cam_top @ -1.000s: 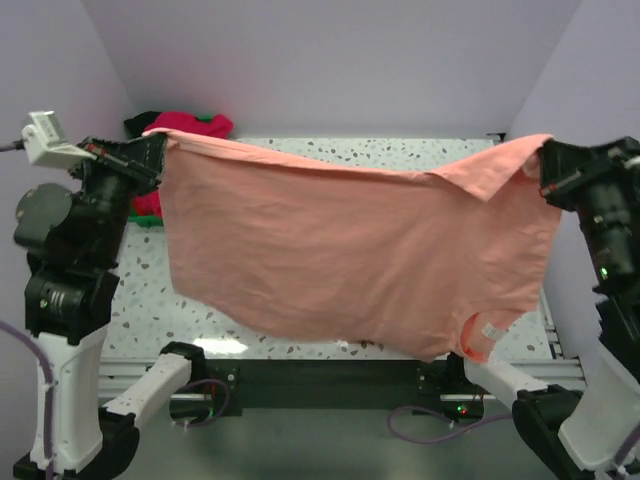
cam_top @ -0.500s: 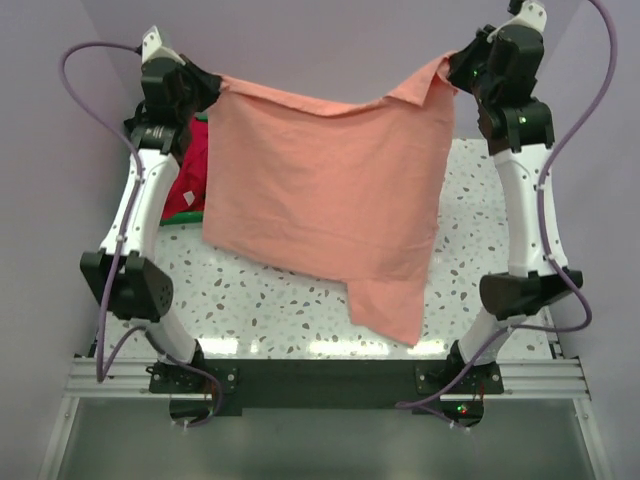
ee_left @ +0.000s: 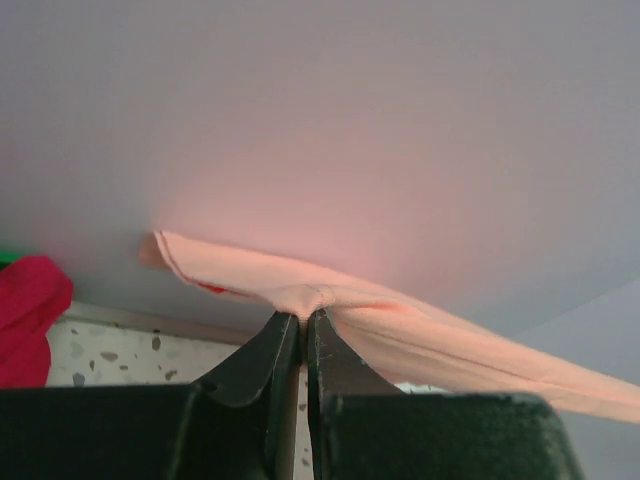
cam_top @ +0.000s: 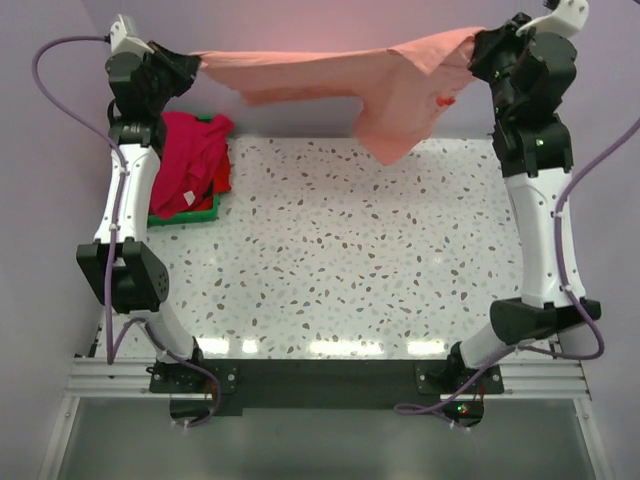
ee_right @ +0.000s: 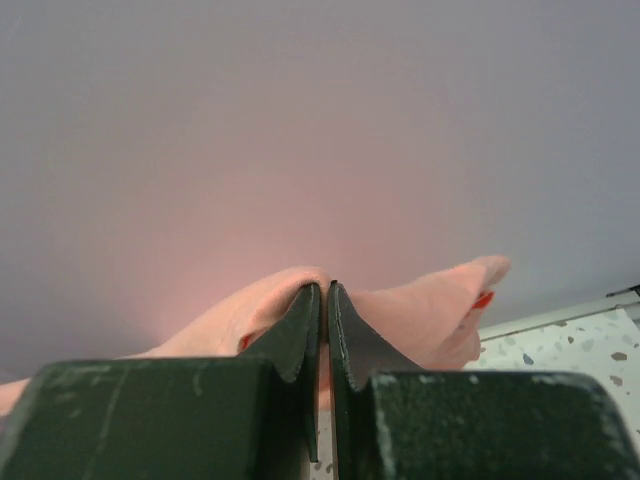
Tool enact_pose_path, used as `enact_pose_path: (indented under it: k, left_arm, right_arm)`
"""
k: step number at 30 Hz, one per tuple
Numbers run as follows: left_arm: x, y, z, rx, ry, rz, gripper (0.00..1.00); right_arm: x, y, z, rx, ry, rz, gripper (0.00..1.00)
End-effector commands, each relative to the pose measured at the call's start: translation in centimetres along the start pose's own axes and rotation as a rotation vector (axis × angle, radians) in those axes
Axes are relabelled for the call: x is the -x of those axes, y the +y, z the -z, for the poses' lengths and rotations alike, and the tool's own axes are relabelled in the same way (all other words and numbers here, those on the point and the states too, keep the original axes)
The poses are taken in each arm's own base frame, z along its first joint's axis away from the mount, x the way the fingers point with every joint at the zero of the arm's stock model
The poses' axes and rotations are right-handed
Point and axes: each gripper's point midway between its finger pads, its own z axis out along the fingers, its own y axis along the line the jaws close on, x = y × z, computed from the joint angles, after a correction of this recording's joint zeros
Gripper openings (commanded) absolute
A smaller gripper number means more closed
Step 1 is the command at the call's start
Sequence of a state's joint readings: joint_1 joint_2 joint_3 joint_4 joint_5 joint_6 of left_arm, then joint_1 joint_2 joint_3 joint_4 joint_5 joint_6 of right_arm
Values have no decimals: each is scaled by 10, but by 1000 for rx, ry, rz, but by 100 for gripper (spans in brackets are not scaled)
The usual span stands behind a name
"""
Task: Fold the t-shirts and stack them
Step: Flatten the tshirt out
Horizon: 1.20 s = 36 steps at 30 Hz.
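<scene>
A salmon-pink t-shirt [cam_top: 340, 72] hangs stretched across the far end of the table, high against the back wall. My left gripper [cam_top: 196, 62] is shut on its left corner; the wrist view shows cloth [ee_left: 300, 290] pinched between the black fingers [ee_left: 255, 355]. My right gripper [cam_top: 474, 52] is shut on the shirt's right corner, where the cloth [ee_right: 290, 295] bunches at the fingertips of that gripper [ee_right: 325, 290]. Part of the shirt droops in a point [cam_top: 392, 135] near the right arm. More t-shirts, red and magenta [cam_top: 190, 160], lie heaped at the far left.
The heap sits on a green tray [cam_top: 185, 215] by the left arm. The speckled white table [cam_top: 340, 260] lies below the raised shirt. Purple walls close in the back and both sides. A metal rail runs along the near edge.
Both arms have swung back to the far wall, carrying the salmon-pink shirt. The shirt has gone from hanging broad to pulled nearly flat and high.
</scene>
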State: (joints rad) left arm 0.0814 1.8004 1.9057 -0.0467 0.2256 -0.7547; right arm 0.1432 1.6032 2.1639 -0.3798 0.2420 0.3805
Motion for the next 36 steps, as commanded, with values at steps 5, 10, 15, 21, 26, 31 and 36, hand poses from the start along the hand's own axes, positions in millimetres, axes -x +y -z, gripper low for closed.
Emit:
enact_pose_path:
  k: [5,10,15,21,26,31,36]
  left_arm:
    - [-32,0,62,-51,21,43,0]
    - [-118,64,107,102,154,113,0]
    - [-204,122,174,261,263,195,0]
    - [-273,167,243,397,332,259,30]
    - [-282,176,277,450,312,254,55]
    - [-291,199,306,610,334,231,55]
    - [-296,223,325,743,328,195,55]
  right_arm:
    - [-55,-59,70,-135,89,-3,0]
    - [-185,-123,141,-260,372,-1,0]
    - [-267,-158,211,-317,563,-60,0]
    - [-336,-182,272,-357,772,-85,54]
    - [-331,-196,288,-419,766,-54,86]
    - [-328,-203,286,-488,771,-41,85]
    - [-340,-211,282,-551,782,-51,81]
